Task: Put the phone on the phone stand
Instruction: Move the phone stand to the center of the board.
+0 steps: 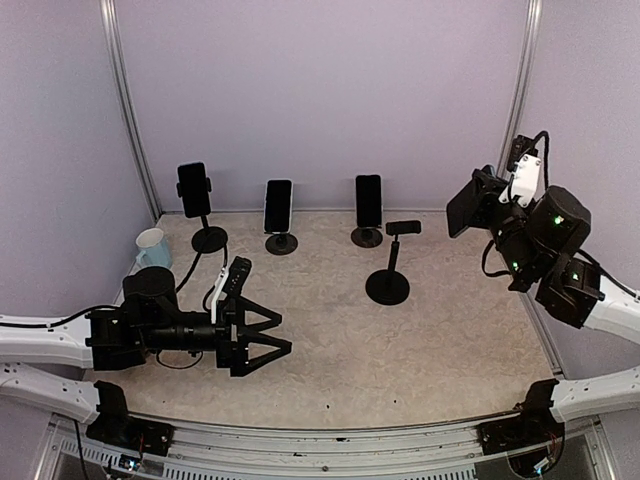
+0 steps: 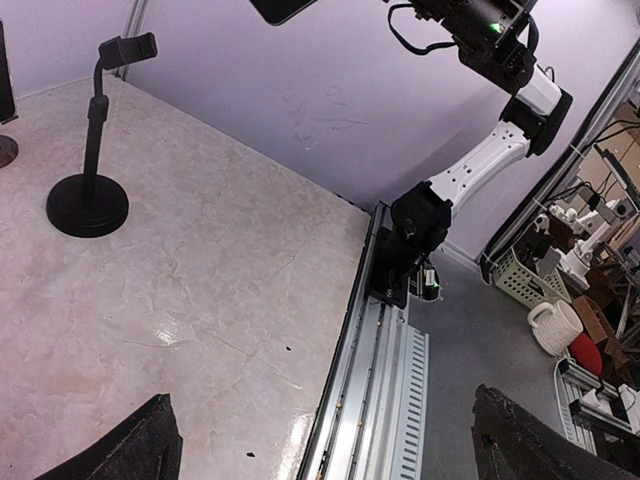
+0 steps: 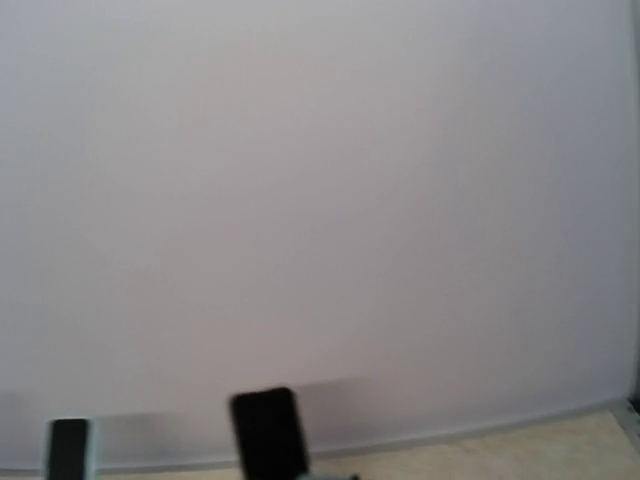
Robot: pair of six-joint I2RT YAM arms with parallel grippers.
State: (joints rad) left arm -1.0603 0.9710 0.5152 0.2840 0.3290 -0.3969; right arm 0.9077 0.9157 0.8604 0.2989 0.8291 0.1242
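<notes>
Phone (image 1: 460, 208) hangs high in right gripper (image 1: 482, 193), well apart from stand (image 1: 388, 272).

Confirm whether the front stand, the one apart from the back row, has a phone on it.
No, the front stand shows a bare clamp, and the phone hangs in the air to its right.

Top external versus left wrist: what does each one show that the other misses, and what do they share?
Only top external: the mug and the two leftmost loaded stands at the back. Only left wrist: the area past the right edge of the table, with a basket and a white jug. Both: the empty phone stand and the phone held up by the right gripper.
</notes>
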